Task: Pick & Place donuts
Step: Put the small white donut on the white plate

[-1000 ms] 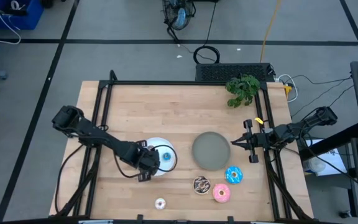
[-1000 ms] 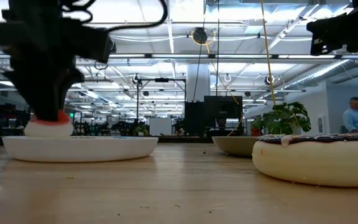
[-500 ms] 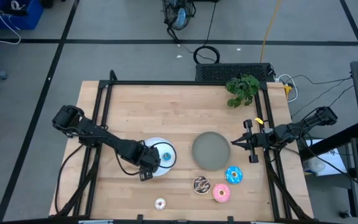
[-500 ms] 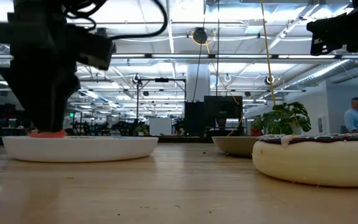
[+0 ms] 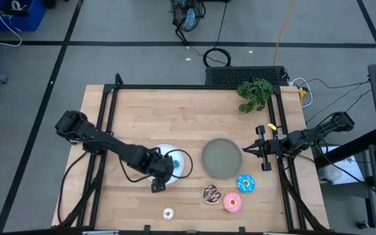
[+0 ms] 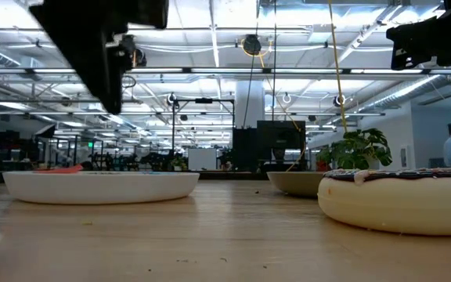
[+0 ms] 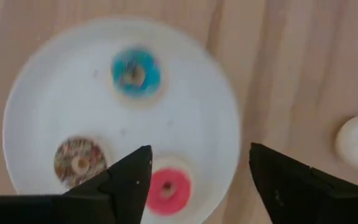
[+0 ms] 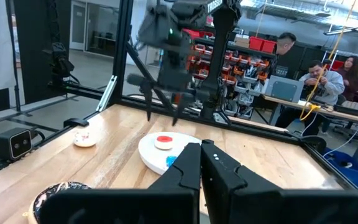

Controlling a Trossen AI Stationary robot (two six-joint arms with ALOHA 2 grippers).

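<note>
The white plate (image 7: pixel 67 93) holds three mini donuts: blue (image 7: pixel 135 73), brown (image 7: pixel 78 162) and red (image 7: pixel 166 190). My left gripper (image 7: pixel 197 180) hangs open above the plate's near edge (image 5: pixel 162 172), fingers pointing down, holding nothing. A pink-white mini donut (image 5: pixel 168 213) lies on the wood near the front edge. The larger brown drizzled (image 5: pixel 211 194), pink (image 5: pixel 232 202) and blue (image 5: pixel 245 183) donuts lie near the grey plate (image 5: pixel 222 158). My right gripper (image 5: pixel 245 149) waits shut at that plate's right side.
A potted plant (image 5: pixel 254 93) stands at the table's far right corner. A black frame (image 5: pixel 113 98) runs around the table's edges. Bare wood lies across the far half of the table. People sit at desks in the room beyond (image 8: pixel 319 78).
My left gripper has opened and let go of the red mini donut, which has settled flat on the white plate. The gripper has then risen well above the plate and drifted slightly toward the table's right.
</note>
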